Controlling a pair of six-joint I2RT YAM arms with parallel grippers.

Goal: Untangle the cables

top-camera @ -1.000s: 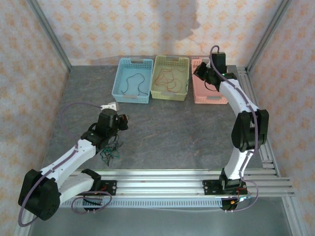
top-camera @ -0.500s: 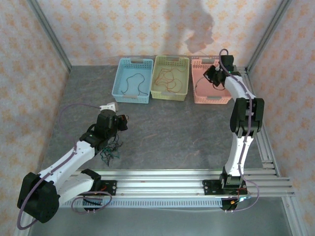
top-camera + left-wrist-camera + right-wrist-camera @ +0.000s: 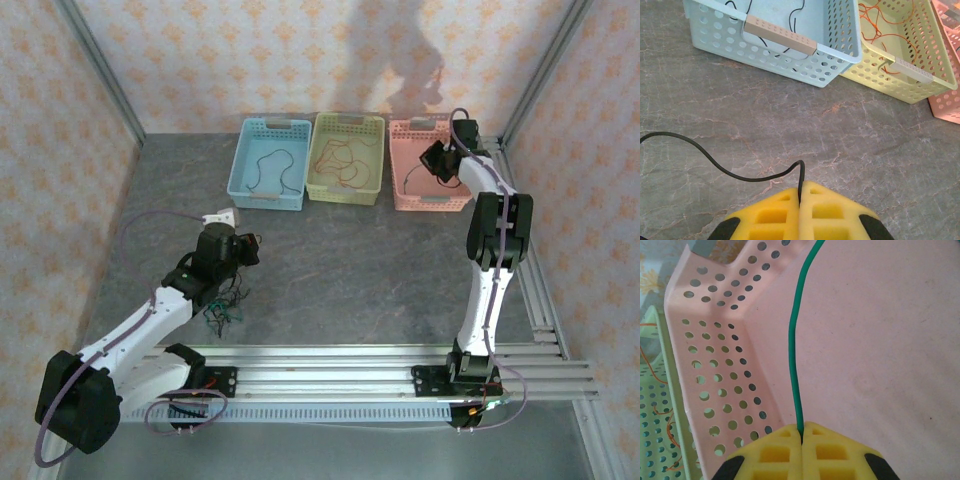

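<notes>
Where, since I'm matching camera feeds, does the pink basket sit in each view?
Top external: pink basket at back right, rightmost of three.
Left wrist: its corner at the right edge.
Right wrist: its floor and perforated wall, centre and left.
Shared landmark: yellow-green basket on its left.

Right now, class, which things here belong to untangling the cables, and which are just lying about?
Job in hand: knot of cables; black cable in left gripper; green cable in right gripper; blue basket, yellow basket, pink basket.

Lying about: purple-grey arm cable; aluminium rails.
</notes>
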